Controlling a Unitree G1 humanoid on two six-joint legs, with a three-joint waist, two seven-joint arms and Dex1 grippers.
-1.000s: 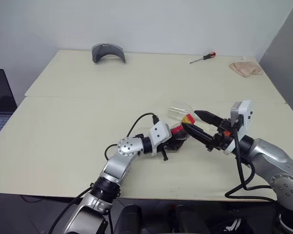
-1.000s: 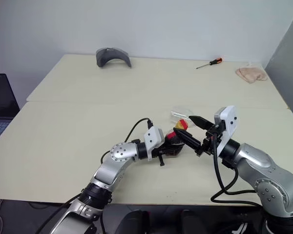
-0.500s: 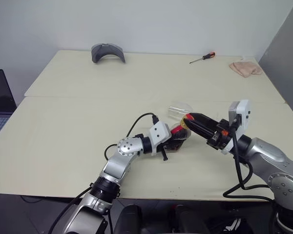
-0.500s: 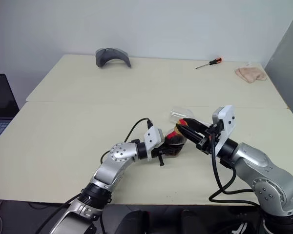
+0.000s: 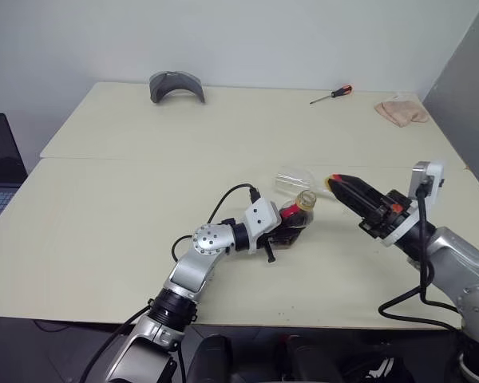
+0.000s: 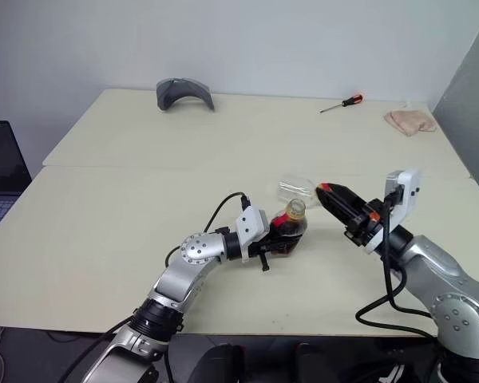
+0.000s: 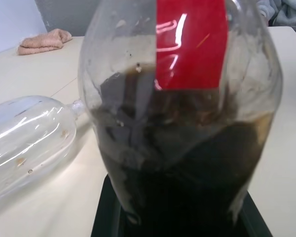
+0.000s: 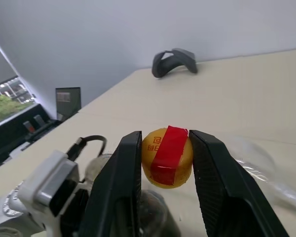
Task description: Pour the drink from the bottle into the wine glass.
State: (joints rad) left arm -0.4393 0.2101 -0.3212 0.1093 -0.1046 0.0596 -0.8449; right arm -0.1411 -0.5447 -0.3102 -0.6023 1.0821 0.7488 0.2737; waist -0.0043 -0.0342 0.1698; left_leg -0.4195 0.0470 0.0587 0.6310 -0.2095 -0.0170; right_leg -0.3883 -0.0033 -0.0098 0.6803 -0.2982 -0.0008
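Cap's off now: your right gripper [image 8: 165, 155] has pulled away, fingers clamped on yellow cap w/ red tape [image 8: 166, 155]. Left gripper [image 6: 281, 242] stays clamped on squat clear plastic bottle [image 6: 288, 229], open. Clear stemmed wine glass [image 6: 297, 186] lies just behind; pour's next.

The left gripper [image 5: 291, 226] is closed tight on the bottle [image 5: 298, 214]. The right gripper [image 8: 165, 163] pinches the cap [image 8: 166, 155] between its fingers.

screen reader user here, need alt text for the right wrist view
Two black fingers pinch a yellow cap with a red tape strip, held above a cream table. Below it stands the open neck of the bottle, beside the other arm's white wrist. A dark curved object lies far back near the wall.
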